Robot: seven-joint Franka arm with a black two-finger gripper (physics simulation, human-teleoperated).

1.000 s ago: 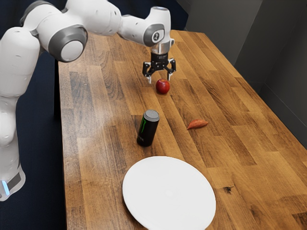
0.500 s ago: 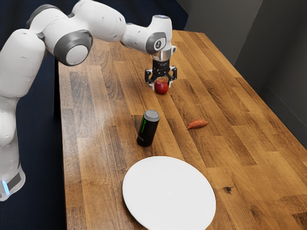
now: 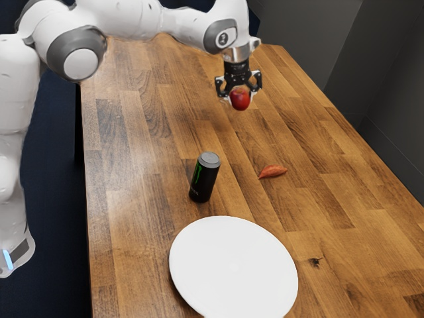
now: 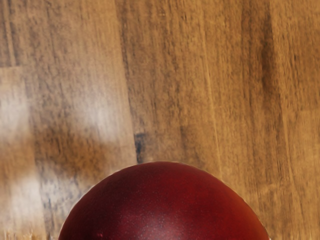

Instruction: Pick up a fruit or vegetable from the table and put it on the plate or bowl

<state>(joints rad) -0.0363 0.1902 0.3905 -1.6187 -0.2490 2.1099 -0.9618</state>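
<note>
Exterior view first: a red apple (image 3: 240, 99) sits between the two black fingers of the gripper (image 3: 240, 93). One finger presses against each side of it, so the jaws are closed around the fruit at about the apple's own width. The apple hangs under the hand over the far part of the wooden table (image 3: 331, 199), and it looks to be clear of the boards rather than resting on them. The hand points straight down, and the white arm (image 3: 132, 20) runs to it from the exterior view's upper left.

In the wrist view the apple (image 4: 162, 205) is a dark red dome right under the hand. The planks of the table (image 4: 210, 75) lie beyond it, with a soft dark patch on the wood close by the fruit.

Nearer the camera than the apple, a dark can (image 3: 205, 177) with a grey top and green markings stands upright near the middle of the table. To the exterior view's right of the can, a little apart from it, a small orange tapered vegetable (image 3: 272, 171) lies flat on the wood. Closest to the camera is a round white plate (image 3: 232, 268), well apart from the apple and near the can without touching it. A grey wall (image 3: 371, 59) rises past the table's far right edge.
</note>
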